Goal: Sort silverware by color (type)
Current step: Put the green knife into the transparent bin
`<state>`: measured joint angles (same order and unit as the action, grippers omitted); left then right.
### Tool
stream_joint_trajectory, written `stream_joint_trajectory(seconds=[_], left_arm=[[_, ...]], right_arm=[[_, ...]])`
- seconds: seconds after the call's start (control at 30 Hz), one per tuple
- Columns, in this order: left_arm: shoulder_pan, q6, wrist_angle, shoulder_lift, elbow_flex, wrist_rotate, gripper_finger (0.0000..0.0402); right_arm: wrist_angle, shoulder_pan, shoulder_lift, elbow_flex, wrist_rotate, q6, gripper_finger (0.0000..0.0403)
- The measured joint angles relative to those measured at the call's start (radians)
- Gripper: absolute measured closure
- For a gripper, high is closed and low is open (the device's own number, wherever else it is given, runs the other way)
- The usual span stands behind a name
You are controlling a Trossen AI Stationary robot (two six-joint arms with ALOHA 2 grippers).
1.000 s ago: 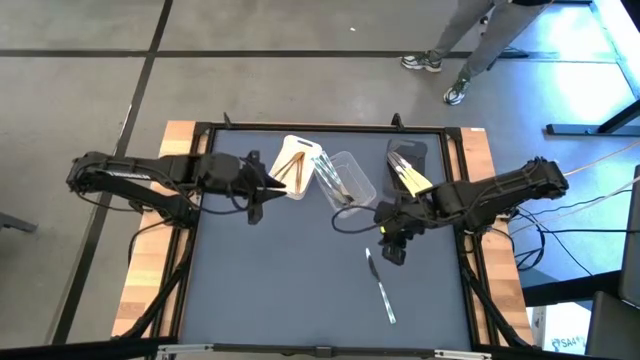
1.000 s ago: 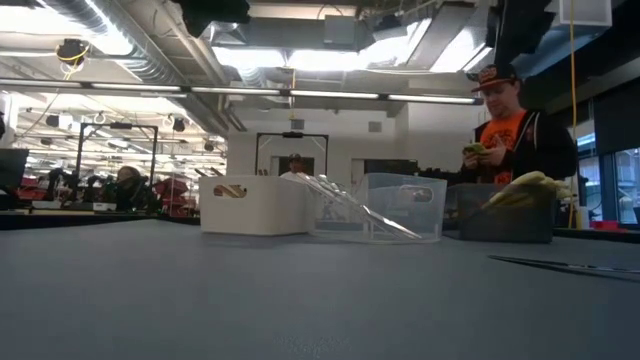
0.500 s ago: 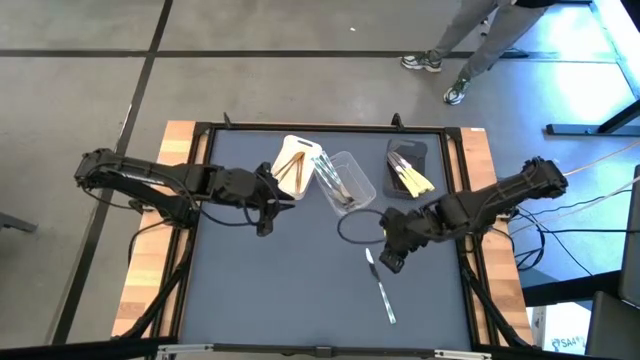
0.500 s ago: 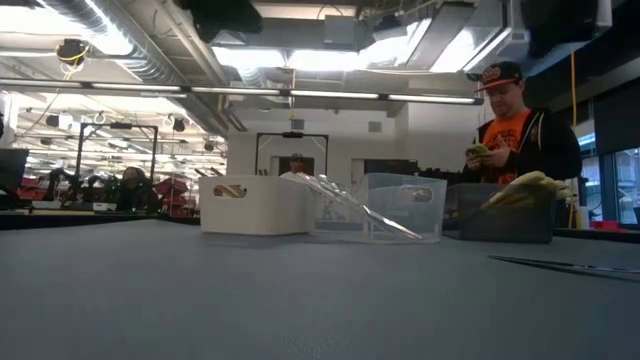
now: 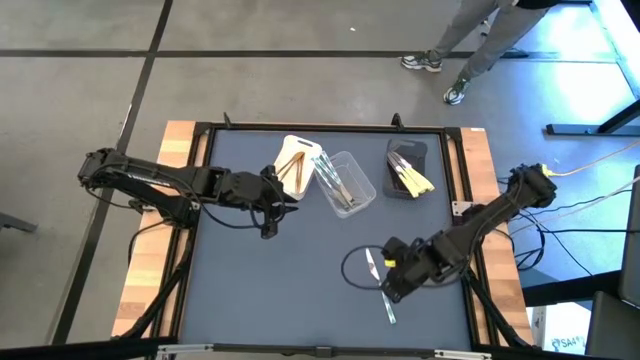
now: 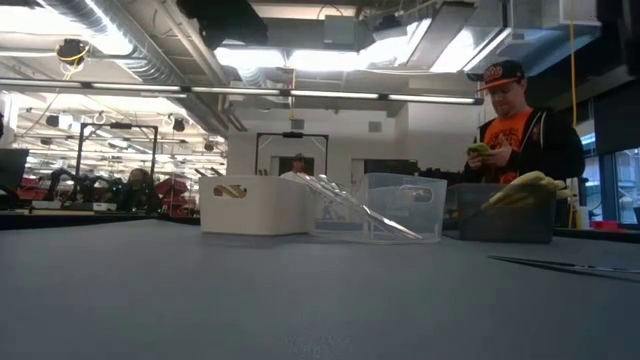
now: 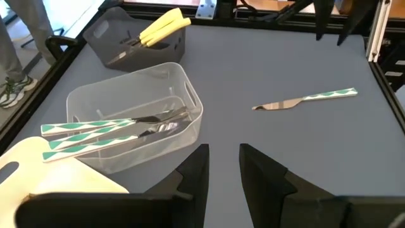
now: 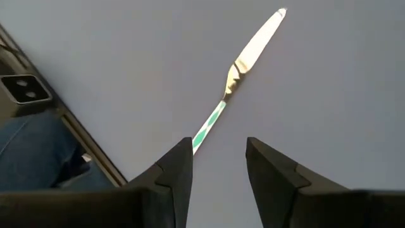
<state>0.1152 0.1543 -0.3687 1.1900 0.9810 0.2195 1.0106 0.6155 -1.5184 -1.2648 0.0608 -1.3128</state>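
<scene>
One knife [image 5: 387, 306] with a silver blade and a green-and-white handle lies flat on the grey mat near the front right. My right gripper [image 5: 390, 288] hangs over it, open and pointing down. In the right wrist view the knife [image 8: 243, 63] lies ahead of the open fingers [image 8: 218, 161], untouched. My left gripper [image 5: 285, 200] is open in the air beside the tubs, with nothing between its fingers [image 7: 223, 171]. Green-and-white-handled pieces [image 7: 107, 130] lie in the clear tub [image 5: 362, 180]. Yellow pieces [image 7: 163, 25] stick out of the dark grey tub [image 5: 410, 152]. Tan pieces [image 5: 293, 168] lie in the white tub [image 5: 281, 153].
The three tubs stand in a row at the far middle of the mat, as the low view shows: white [image 6: 250, 205], clear [image 6: 385, 208], dark grey [image 6: 505, 215]. Black rails [image 5: 190, 200] frame the table. A person [image 6: 515, 120] stands beyond the far right corner.
My right gripper has swung from beside the dark grey tub toward the table's near edge, sinking and rolling its wrist, and now hangs over the knife. My left gripper has drifted a little toward the table's right. The knife and the tubs have stayed put.
</scene>
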Motion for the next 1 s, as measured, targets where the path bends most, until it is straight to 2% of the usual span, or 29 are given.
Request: stream_joint_trajectory(seconds=[0.47, 0.7, 1.0], left_arm=[[0.0, 0.002, 0.012, 0.0, 0.0, -0.004, 0.032], [0.0, 0.002, 0.011, 0.0, 0.0, -0.004, 0.032], [0.032, 0.001, 0.011, 0.0, 0.0, -0.004, 0.0321]], right_arm=[[-0.032, 0.104, -0.193, 0.0, -0.001, -0.206, 0.0269], [-0.168, 0.105, -0.264, 0.0, 0.003, -0.205, 0.0269], [-0.179, 0.105, -0.337, 0.0, 0.008, -0.202, 0.0269]])
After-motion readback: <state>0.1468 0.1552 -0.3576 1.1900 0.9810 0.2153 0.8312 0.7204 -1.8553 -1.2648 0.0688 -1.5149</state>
